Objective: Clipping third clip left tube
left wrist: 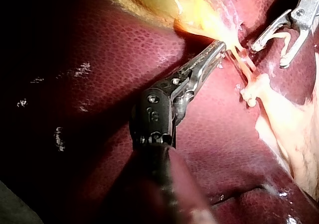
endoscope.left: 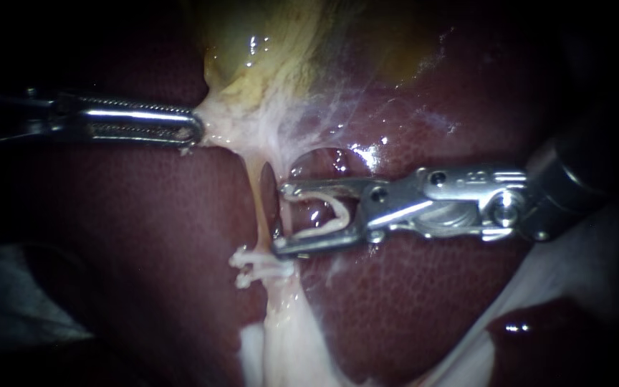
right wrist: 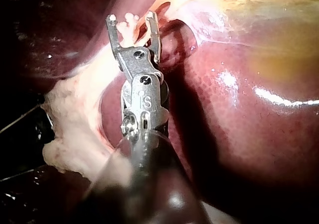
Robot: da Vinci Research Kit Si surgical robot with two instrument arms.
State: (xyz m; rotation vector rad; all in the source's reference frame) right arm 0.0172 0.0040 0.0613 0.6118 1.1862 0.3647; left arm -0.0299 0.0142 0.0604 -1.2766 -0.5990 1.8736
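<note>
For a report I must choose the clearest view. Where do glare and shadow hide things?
Endoscope view: glare spots on the liver above the clip in the right instrument; the left instrument, gripping the gallbladder, fades into dark. Left wrist view: strong light washes out the gallbladder; the liver around is shadowed. Right wrist view: glare streaks on the liver.

Left instrument silver, ridged; right instrument silver, screws, seemingly dark shaft

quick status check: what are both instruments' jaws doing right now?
Left instrument: jaws shut on tissue just below the gallbladder.
Right instrument: jaws wide apart, holding an open clip between them.
</note>
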